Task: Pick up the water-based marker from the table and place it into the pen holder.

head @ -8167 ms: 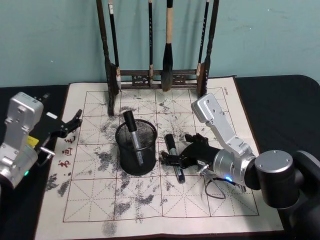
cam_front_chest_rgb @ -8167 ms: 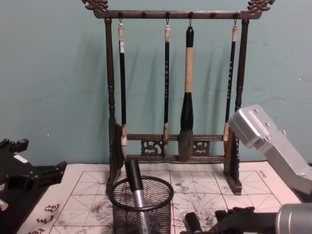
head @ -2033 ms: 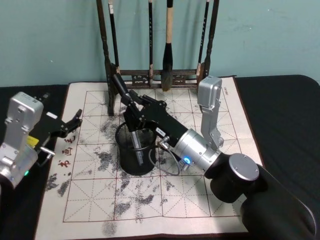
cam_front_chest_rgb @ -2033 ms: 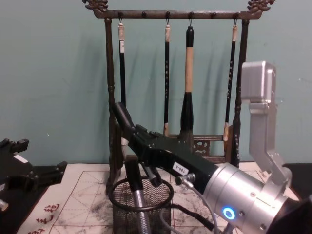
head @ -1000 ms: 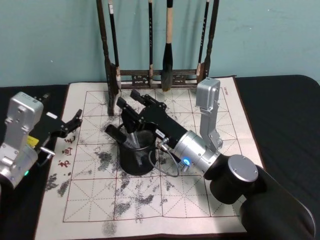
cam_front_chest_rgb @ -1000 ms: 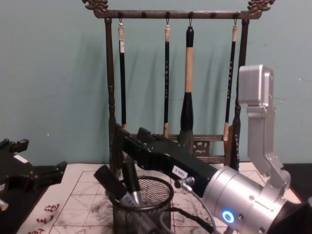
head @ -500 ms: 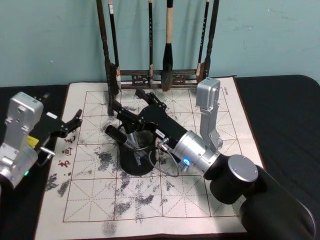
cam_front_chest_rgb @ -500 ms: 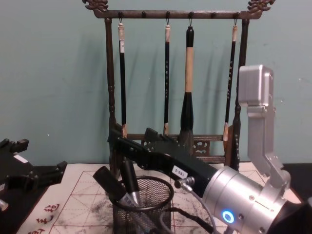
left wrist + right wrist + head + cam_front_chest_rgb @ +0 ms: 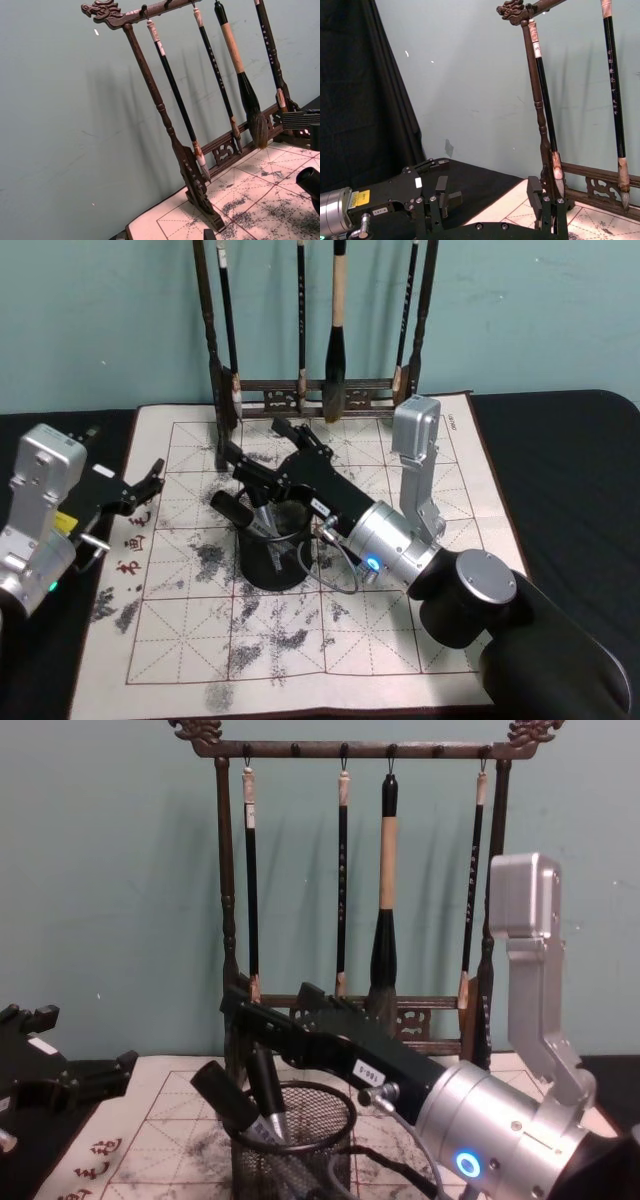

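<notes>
The pen holder (image 9: 270,562) (image 9: 292,1150) is a black mesh cup in the middle of the mat. Two markers stand in it. One black-capped marker (image 9: 228,506) (image 9: 222,1096) leans out over the rim toward my left. The other (image 9: 262,512) (image 9: 266,1086) stands more upright beside it. My right gripper (image 9: 258,444) (image 9: 272,998) (image 9: 489,196) hovers just above and behind the holder, open, with nothing between its fingers. My left gripper (image 9: 148,482) (image 9: 118,1066) rests open at the left edge of the mat, away from the holder.
A tall dark wooden brush rack (image 9: 312,398) (image 9: 360,1020) (image 9: 200,190) with several hanging brushes stands right behind the holder. The ink-stained grid mat (image 9: 400,635) covers a black table. My right arm stretches over the mat's right half.
The right gripper has let go of the marker, which now leans in the holder. Its fingers spread wider over the last second and have held nearly still since. The left arm has not moved.
</notes>
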